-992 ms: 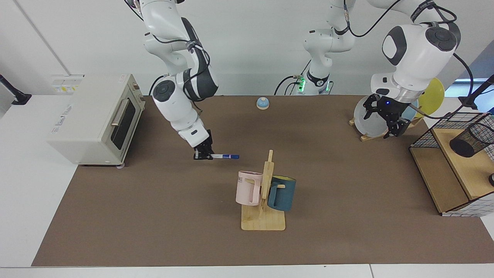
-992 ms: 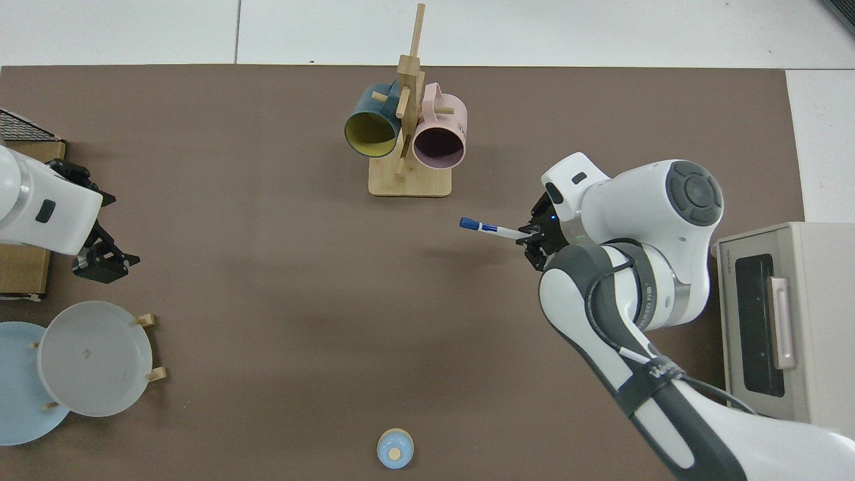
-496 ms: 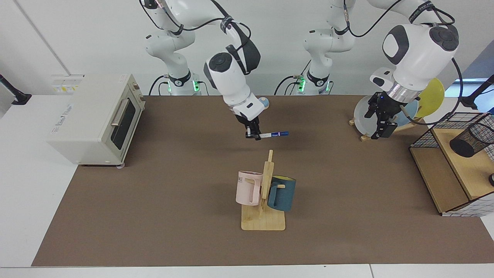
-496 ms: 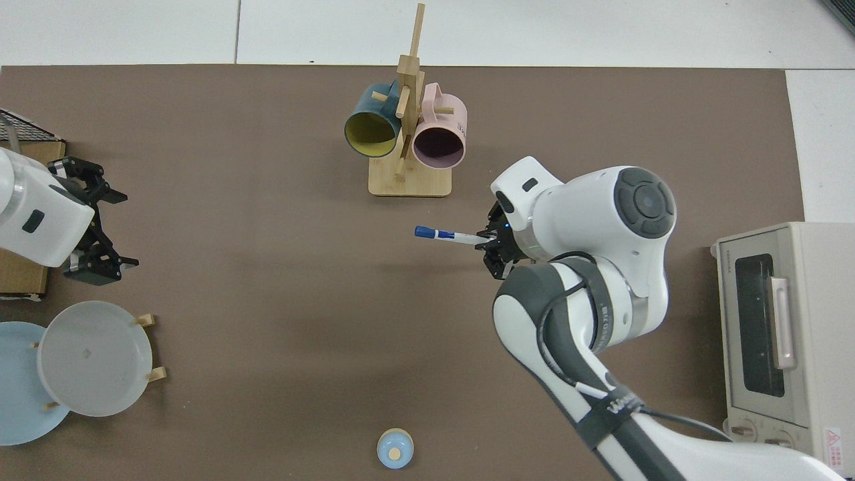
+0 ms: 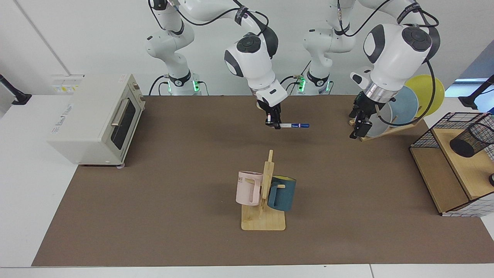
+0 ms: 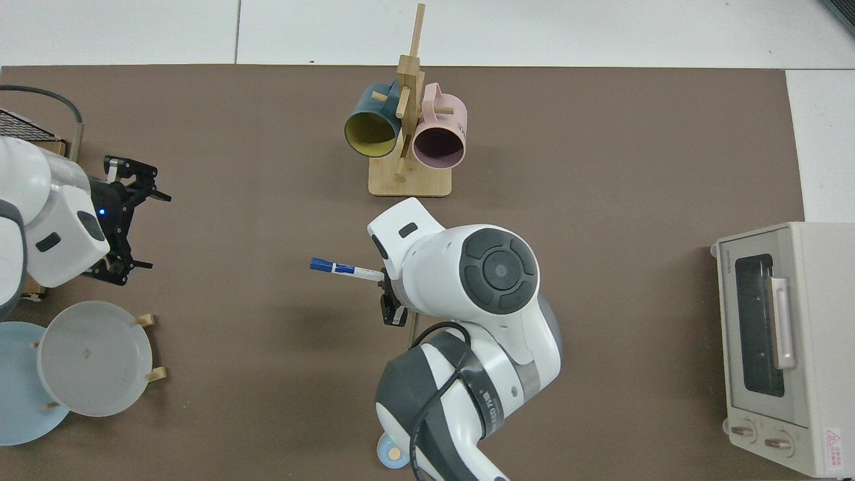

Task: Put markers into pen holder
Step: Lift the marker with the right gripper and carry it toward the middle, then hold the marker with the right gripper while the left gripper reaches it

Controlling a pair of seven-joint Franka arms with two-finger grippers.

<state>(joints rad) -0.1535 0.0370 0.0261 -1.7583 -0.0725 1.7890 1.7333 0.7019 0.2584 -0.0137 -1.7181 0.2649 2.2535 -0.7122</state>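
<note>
- Two grippers here, both mine: right gripper (image 5: 274, 124) pinches the marker (image 5: 294, 125) by its tail, left gripper (image 5: 360, 125) spread wide and holding nothing
- marker is up in the air over mid-table, level, long axis pointing from my right jaws toward my left gripper, dark blue cap (image 6: 320, 266) leading
- top view agrees: marker (image 6: 344, 269) sticks out of right gripper (image 6: 386, 287) toward left gripper (image 6: 130, 224), well apart, bare mat between
- pen holder (image 5: 471, 139) sits tipped on the wooden shelf (image 5: 459, 162) inside the wire basket frame (image 5: 428, 135), far side; left arm is much nearer it than right
- my guess: handover step, early on, nothing in the holder yet
- what counts: cap end faces the left jaws, so they would take the free barrel past my right fingers
- marker is a slim smooth white plastic barrel, likely slippery, held only at one end so it could swivel
- holder is black wire mesh, cylindrical, mouth angled; mug rack (image 5: 264, 200) stands below the path, not touching
</note>
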